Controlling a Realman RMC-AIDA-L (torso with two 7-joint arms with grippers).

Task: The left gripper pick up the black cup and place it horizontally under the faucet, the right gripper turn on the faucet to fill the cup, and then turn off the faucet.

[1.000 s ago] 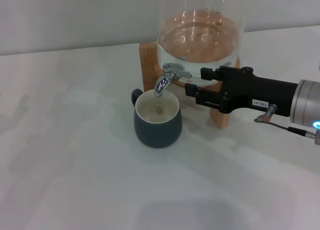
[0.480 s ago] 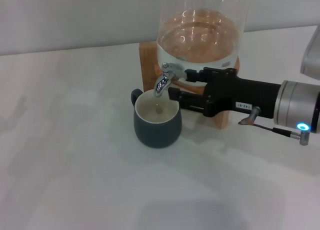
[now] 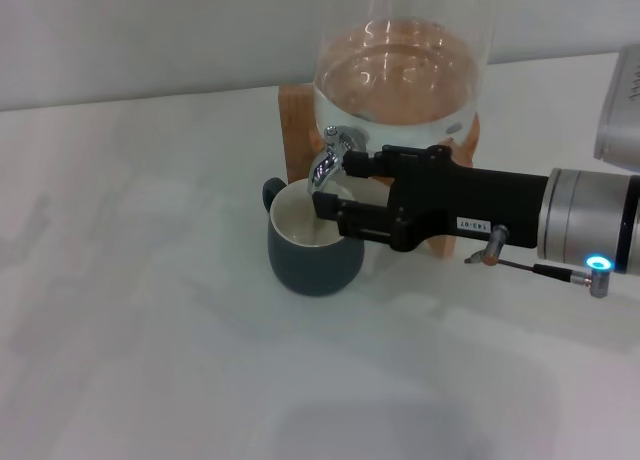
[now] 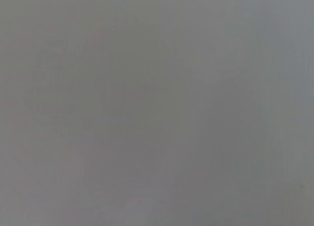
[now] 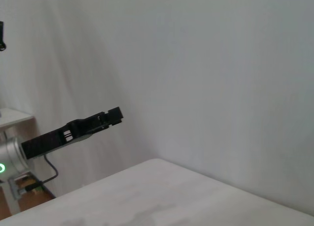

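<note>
The black cup [image 3: 303, 260] stands upright on the white table, its cream inside directly under the faucet [image 3: 323, 167], which is fixed to the clear glass water dispenser [image 3: 400, 75]. My right gripper [image 3: 342, 185] reaches in from the right and is open. Its upper finger lies by the tap's lever and its lower finger over the cup's rim, with nothing held. My left gripper [image 5: 114, 116] is out of the head view. It shows only in the right wrist view, held in the air far from the cup. The left wrist view shows only plain grey.
The dispenser sits on a wooden stand [image 3: 296, 130] at the back of the white table [image 3: 150, 330]. A pale wall runs behind it. A grey object [image 3: 622, 110] is at the right edge.
My right gripper has moved left along the dispenser's front until its open fingers reach the faucet and the cup's rim. The cup has not moved.
</note>
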